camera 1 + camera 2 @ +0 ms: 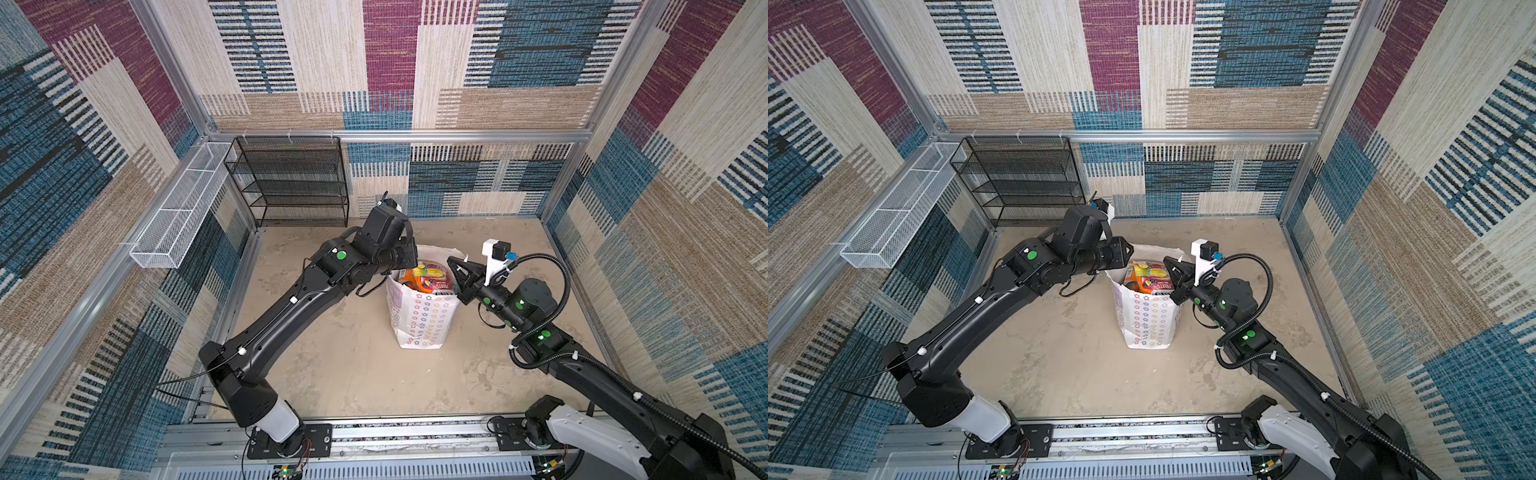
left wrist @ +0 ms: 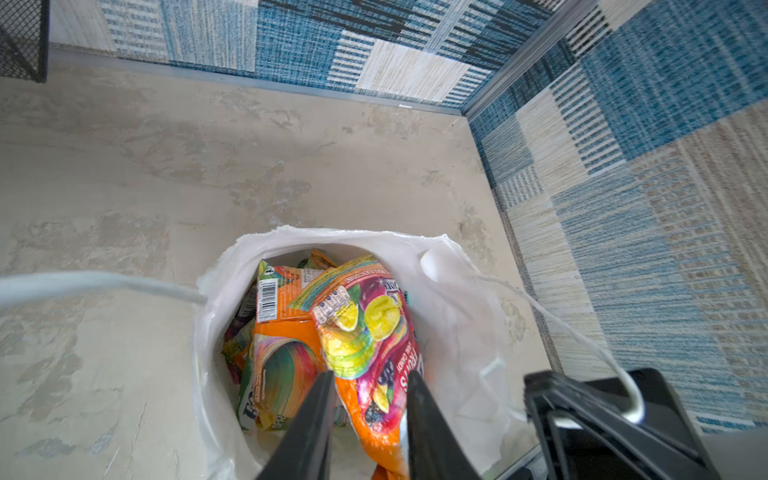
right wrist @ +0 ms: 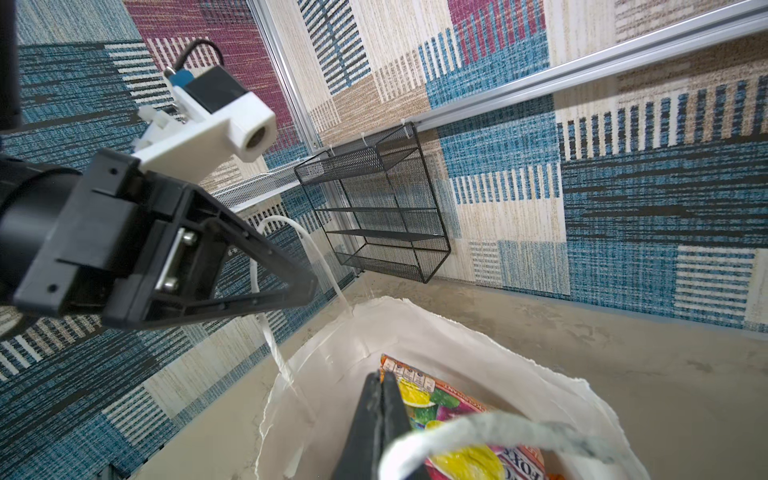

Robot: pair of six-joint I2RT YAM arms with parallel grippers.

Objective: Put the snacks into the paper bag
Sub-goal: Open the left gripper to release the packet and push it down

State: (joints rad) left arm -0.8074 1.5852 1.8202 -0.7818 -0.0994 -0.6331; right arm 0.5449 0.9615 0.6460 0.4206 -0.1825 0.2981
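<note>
The white paper bag (image 1: 424, 320) (image 1: 1150, 320) stands upright mid-floor with its mouth open. Several snacks (image 1: 428, 278) (image 2: 365, 332) fill it, an orange and pink pouch lying on top. My left gripper (image 2: 372, 376) (image 1: 1129, 253) hangs over the bag's mouth, open; the top pouch lies between and under its fingers. At the opposite rim my right gripper (image 3: 382, 376) (image 1: 451, 261) is shut, and a white cord handle (image 3: 478, 432) loops around it. The other handle (image 3: 291, 232) rises beside the left gripper (image 3: 311, 286).
A black mesh rack (image 1: 291, 183) stands at the back wall, left of centre. A white wire basket (image 1: 183, 208) hangs on the left wall. Patterned walls close in three sides, and a metal rail (image 1: 415, 436) carrying both arm bases runs along the front.
</note>
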